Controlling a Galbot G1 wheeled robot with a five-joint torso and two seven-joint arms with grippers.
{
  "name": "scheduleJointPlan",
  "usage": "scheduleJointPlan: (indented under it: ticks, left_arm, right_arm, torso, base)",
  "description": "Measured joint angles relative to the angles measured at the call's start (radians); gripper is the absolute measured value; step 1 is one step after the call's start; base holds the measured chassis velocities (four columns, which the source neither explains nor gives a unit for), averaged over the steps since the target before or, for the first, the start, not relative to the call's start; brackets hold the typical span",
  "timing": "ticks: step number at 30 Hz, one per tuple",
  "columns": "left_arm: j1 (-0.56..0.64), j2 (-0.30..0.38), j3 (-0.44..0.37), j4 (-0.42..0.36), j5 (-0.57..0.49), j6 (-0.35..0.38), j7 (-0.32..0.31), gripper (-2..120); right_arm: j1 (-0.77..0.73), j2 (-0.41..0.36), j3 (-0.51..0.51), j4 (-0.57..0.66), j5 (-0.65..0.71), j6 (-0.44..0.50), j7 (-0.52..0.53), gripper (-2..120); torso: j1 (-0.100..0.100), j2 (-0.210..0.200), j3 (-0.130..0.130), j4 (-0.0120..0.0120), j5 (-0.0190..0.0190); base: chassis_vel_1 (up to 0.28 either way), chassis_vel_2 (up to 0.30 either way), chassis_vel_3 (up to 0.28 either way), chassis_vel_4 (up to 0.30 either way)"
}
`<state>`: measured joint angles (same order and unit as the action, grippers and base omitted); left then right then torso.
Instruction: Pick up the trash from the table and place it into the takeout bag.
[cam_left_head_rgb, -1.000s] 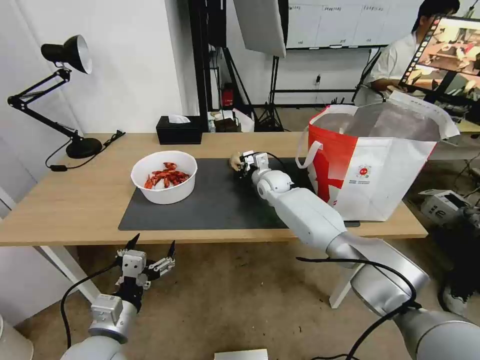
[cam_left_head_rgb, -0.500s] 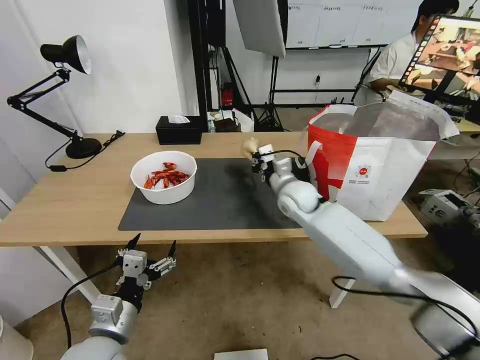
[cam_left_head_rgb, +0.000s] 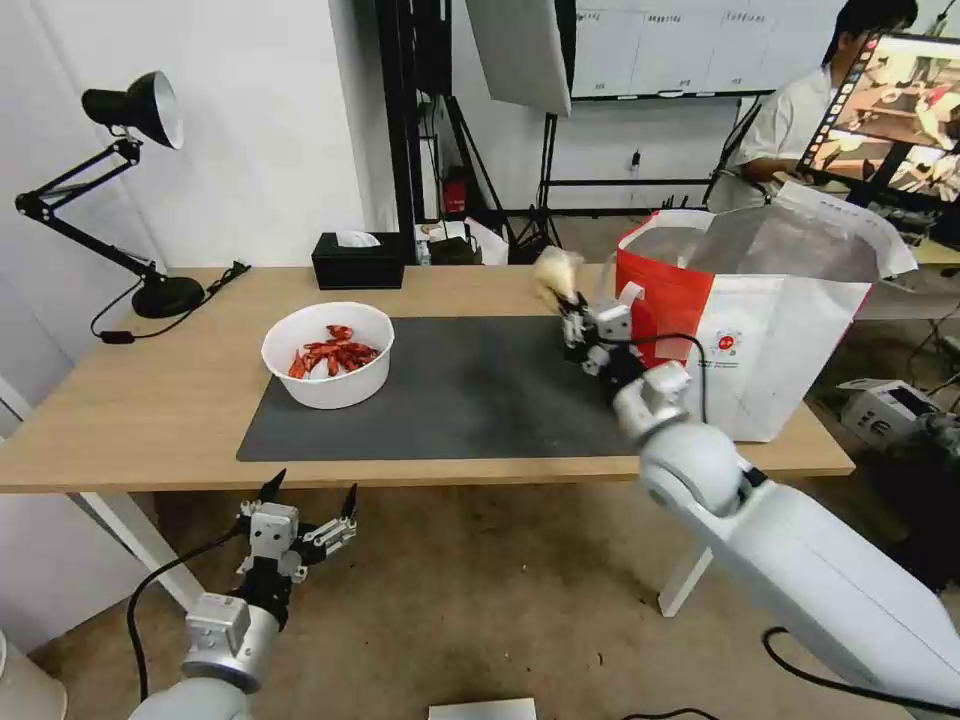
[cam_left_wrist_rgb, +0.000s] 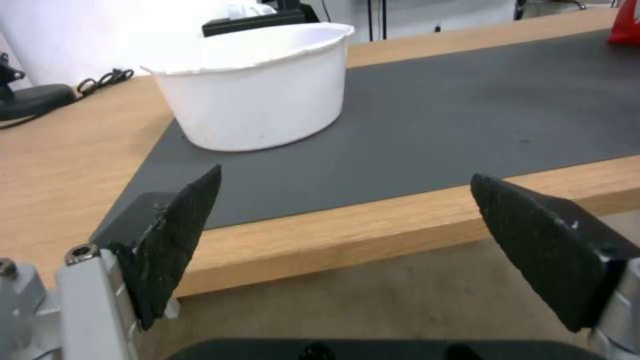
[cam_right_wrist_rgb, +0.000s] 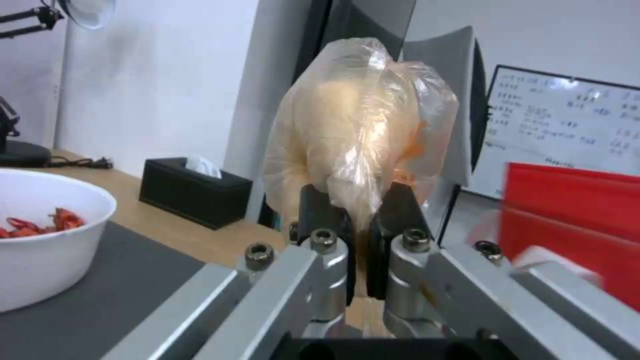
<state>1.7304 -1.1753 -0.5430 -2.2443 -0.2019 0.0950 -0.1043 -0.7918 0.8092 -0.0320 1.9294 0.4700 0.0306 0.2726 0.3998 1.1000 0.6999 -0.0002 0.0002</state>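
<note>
Beige lump in right end effector, beside takeout bag.

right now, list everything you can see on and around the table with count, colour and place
bowl: 1, white, red shells inside, mat's left end
lump: 1, beige, held above the table beside the bag
takeout bag: 1, red-and-white, table's right end
mat: 1, dark grey, table centre
table: 1, light wood
tissue box: 1, black, far edge
desk lamp: 1, black, far left
right gripper: shut on the lump
left gripper: open, below the near edge
</note>
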Motion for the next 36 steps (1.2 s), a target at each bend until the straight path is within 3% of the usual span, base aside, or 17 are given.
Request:
scheduleJointPlan:
  ticks: [16, 24, 28, 31, 36]
  left_arm:
    - [0.014, -0.007, -0.014, -0.019, 0.001, -0.016, 0.0, 100]
    - [0.009, -0.007, -0.005, -0.019, -0.003, -0.03, 0.005, 100]
    - [0.008, -0.008, -0.002, -0.017, -0.004, -0.034, 0.007, 100]
    - [0.004, -0.008, 0.001, -0.014, -0.004, -0.034, 0.007, 100]
    - [0.003, -0.007, 0.002, -0.012, -0.006, -0.034, 0.008, 100]
  right_arm:
    - [-0.195, -0.044, 0.198, 0.15, 0.004, 0.018, -0.007, 2]
    - [-0.071, -0.06, 0.236, 0.058, 0.052, 0.074, 0.027, 2]
    - [0.0, -0.058, 0.228, -0.005, 0.035, 0.079, 0.117, 2]
    - [0.046, -0.047, 0.205, -0.043, 0.016, 0.041, 0.197, 2]
    - [0.103, -0.046, 0.188, -0.076, 0.035, 0.009, 0.221, 2]
  torso:
    - [0.0, 0.0, 0.0, 0.0, -0.0001]
    - [0.0, 0.0, 0.0, 0.0003, -0.0001]
    - [0.0, 0.0, 0.0, 0.0002, -0.0002]
    - [0.0, 0.0, 0.0, 0.0002, 0.0001]
    - [0.0, 0.0, 0.0, 0.0002, 0.0]
  base:
    - [0.0, 0.0, 0.0, 0.0]
    - [0.0, 0.0, 0.0, 0.0]
    - [0.0, 0.0, 0.0, 0.0]
    - [0.0, 0.0, 0.0, 0.0]
    - [0.0, 0.0, 0.0, 0.0]
